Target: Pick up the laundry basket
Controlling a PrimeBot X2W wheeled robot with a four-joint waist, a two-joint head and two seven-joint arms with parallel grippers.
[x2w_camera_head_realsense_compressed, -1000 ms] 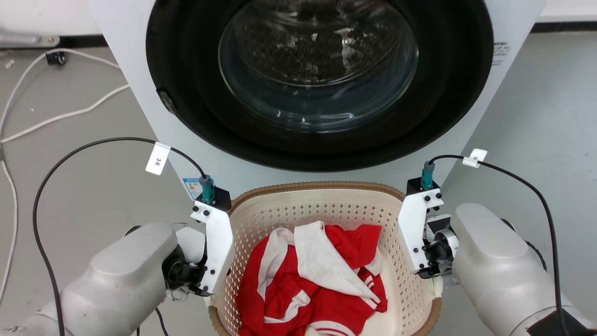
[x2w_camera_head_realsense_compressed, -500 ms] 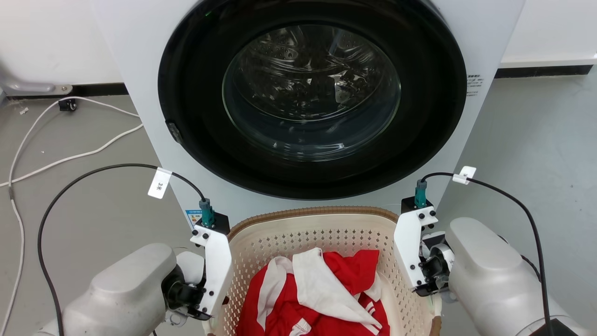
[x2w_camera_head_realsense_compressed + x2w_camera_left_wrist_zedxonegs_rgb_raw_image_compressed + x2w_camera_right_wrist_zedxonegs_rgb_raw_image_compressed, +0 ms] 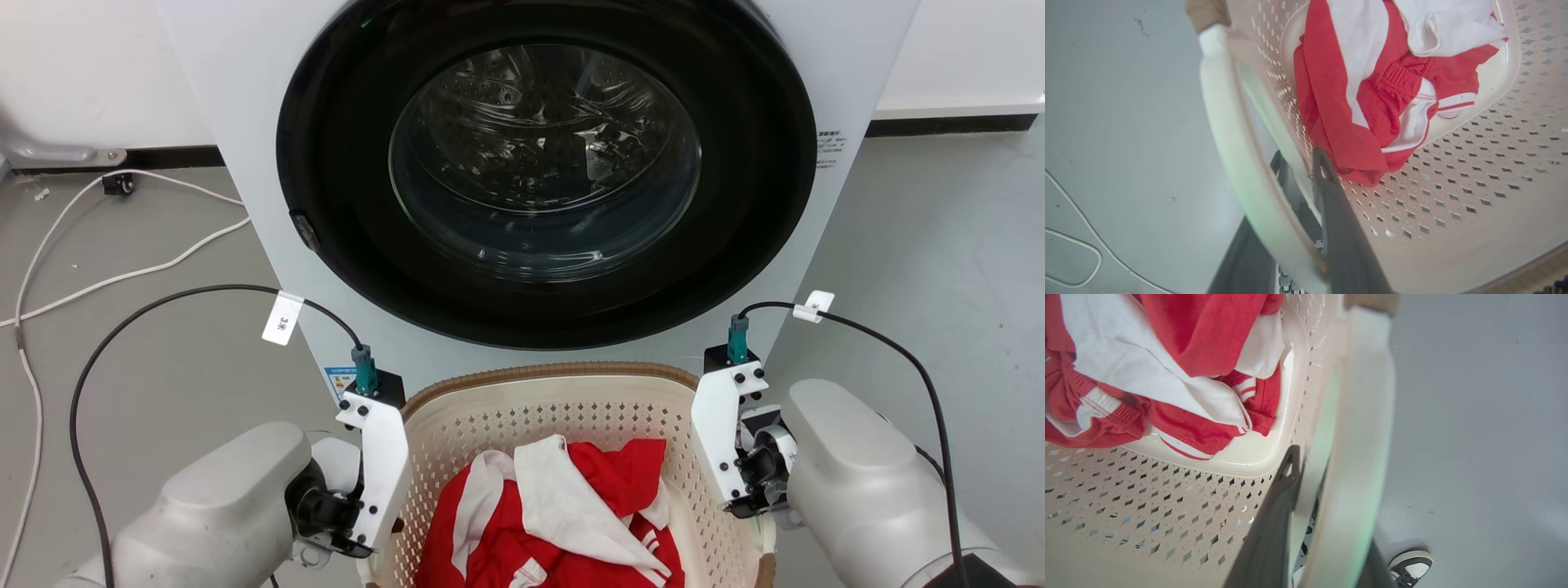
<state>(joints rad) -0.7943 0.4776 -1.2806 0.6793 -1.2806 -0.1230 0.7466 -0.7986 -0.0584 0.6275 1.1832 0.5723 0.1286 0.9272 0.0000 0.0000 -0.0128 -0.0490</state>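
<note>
the laundry basket (image 3: 563, 412), cream, perforated and brown-rimmed, is holding red-and-white clothes (image 3: 563, 523) in front of the washing machine (image 3: 849, 98), with the left gripper (image 3: 1300, 171) and right gripper (image 3: 1308, 465) each clamping a white handle (image 3: 1224, 122).

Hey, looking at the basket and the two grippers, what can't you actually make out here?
Laundry basket: near end cut off by the head view's bottom edge.
Left gripper: outer finger mostly hidden behind the white handle, left wrist view.
Shoe: cut by right wrist view's bottom edge.
</note>
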